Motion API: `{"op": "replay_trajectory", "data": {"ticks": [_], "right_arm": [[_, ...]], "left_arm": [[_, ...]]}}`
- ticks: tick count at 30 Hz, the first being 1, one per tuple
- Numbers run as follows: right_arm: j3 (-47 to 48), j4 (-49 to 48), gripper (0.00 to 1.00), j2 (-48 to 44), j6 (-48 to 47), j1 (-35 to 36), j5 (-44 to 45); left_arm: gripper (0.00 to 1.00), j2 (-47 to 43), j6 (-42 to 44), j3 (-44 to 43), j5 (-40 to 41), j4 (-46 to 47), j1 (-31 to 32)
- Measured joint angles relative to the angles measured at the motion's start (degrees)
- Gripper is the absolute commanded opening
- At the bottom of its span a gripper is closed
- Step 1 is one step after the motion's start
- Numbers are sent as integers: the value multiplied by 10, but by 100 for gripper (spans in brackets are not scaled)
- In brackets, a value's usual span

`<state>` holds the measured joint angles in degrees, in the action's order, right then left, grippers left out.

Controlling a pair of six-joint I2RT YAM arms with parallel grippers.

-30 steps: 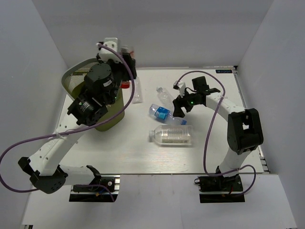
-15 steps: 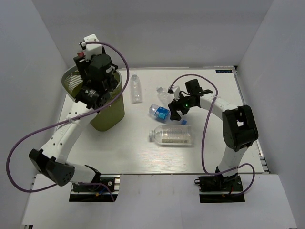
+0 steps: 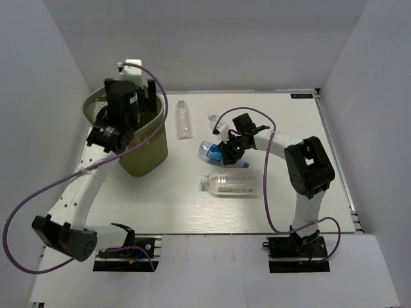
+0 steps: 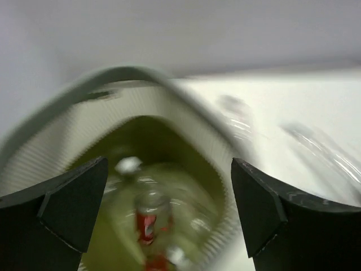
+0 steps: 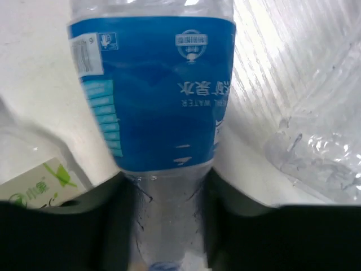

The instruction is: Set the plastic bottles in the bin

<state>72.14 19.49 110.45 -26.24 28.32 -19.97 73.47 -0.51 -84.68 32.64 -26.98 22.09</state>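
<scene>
My left gripper [image 4: 169, 169] hangs open over the olive mesh bin [image 3: 151, 151]. Down inside the bin [image 4: 124, 73] lies a clear bottle with a red label [image 4: 149, 217], blurred. My right gripper [image 3: 226, 151] is low on the table, shut on the blue-labelled bottle [image 3: 215, 153]. In the right wrist view both fingers press the clear neck end of this bottle [image 5: 152, 90], where the right gripper [image 5: 166, 186] holds it. A wide bottle with a pale label [image 3: 232, 182] lies just in front. A slim clear bottle [image 3: 183, 119] lies beside the bin.
A crinkly clear bottle [image 5: 304, 113] lies behind the held one, mostly under my right arm in the top view. The wide bottle's green-and-white label [image 5: 39, 189] shows at the lower left of the right wrist view. White walls enclose the table.
The left gripper swung over the bin and opened; the red-labelled bottle now lies in the bin. The right gripper moved left and closed on the blue-labelled bottle.
</scene>
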Motion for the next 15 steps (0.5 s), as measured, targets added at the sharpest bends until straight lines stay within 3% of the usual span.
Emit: {"op": "replay_trajectory", "data": {"ticks": [1,2,5,7,10,15], "right_arm": [[1,1,20,-2,-2,0,-6],[1,3,16,-6,-5,0,-15],[1,31,7,-38,-24,-6,-58],[1,48,7,-78,-38,-8,-83],[25,67,7,-135,-41,-10,-108],[156,26,8,-156,16,-8,-117]], "left_arm": [[98,-14,20,11,-84,-1,2],[95,-23,34,17,-163,-5,4],[91,-33,63,38,-400,-5,13],[91,-35,68,86,-514,0,25],[91,-42,60,196,-608,15,39],[91,-48,28,304,-670,6,56]]}}
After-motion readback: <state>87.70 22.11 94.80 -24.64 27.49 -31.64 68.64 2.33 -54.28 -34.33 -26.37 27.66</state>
